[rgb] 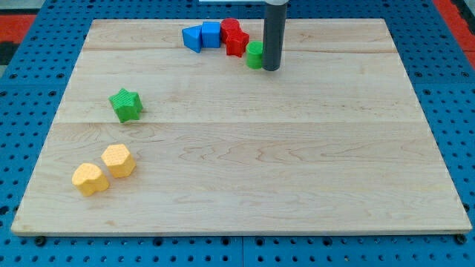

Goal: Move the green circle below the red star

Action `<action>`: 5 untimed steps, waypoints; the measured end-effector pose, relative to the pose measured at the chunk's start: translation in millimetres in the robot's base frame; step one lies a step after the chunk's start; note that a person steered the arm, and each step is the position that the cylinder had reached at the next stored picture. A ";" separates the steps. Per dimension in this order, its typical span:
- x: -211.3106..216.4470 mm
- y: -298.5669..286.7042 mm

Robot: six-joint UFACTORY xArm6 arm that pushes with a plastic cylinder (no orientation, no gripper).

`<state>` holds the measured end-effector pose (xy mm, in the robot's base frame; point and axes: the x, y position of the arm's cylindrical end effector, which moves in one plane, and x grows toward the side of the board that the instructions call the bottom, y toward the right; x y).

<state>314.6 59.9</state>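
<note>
At the view's lower left we see two yellow blocks lying just beside each other on the pale wooden board: the lower yellow heart-shaped block and the upper yellow hexagon-like block, both with a ribbed, layered surface. Above them, well apart, sits a green star with the same ribbed texture.

Moving right along the view's top, we find a tight cluster. A blue block with a slanted side touches a blue cube. Next comes a red block and, just below it to the right, the red star; the two reds touch and their outlines merge, so we cannot fully separate their shapes.

The green circle lies just below and to the right of the red star, touching or nearly touching it. Our tip stands directly against the green circle's right side, partly hiding its edge.

The rod is a smooth, dark grey cylinder, coming straight down from the view's top and standing upright on the board. It is a single solid rod with nothing to spread or pinch; it merely presses against the green circle's side. The board shows long grain lines and rests on a blue perforated surface.
</note>
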 end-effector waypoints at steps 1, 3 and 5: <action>-50.5 14.7; -39.8 -5.8; -24.4 -20.5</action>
<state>290.2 39.3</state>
